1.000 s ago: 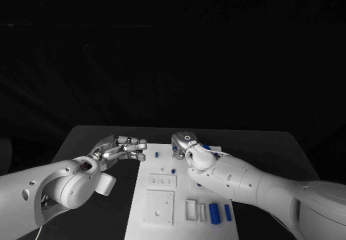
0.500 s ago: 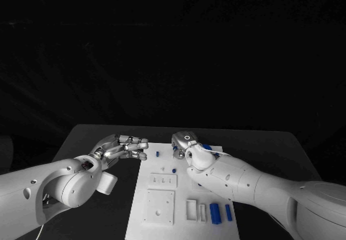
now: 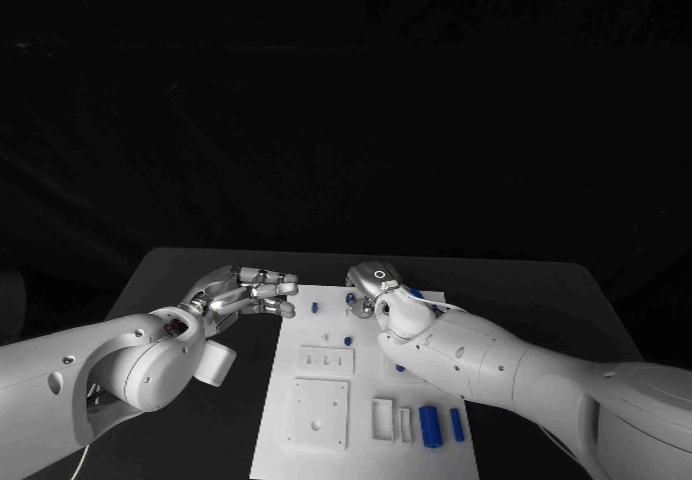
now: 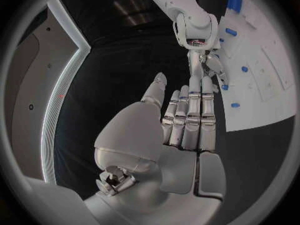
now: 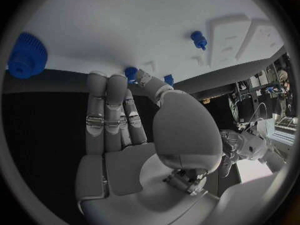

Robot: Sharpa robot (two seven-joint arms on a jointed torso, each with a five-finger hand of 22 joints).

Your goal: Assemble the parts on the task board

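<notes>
The white task board point(image 3: 325, 440) runs down the middle of the black table. My right hand point(image 3: 378, 290) hovers over the board's far end. Its thumb and a fingertip point(image 5: 119, 80) flank a small blue part point(image 5: 130, 74) near the board's edge; I cannot tell whether they squeeze it. A second small blue part point(image 5: 169, 79) stands close by. My left hand point(image 3: 248, 296) hangs just off the board's far left edge, fingers stretched out and holding nothing. In the left wrist view my left hand point(image 4: 184, 120) points at my right hand point(image 4: 203, 60).
A blue gear point(image 5: 28, 55) and a blue peg point(image 5: 199, 39) sit on the board point(image 5: 125, 20). Two long blue parts point(image 3: 428, 425) lie beside white blocks point(image 3: 382, 420) at the near right. Raised white plates point(image 3: 319, 410) occupy the board's middle.
My right hand has barely moved over the board's far end. My left hand's fingers have barely moved.
</notes>
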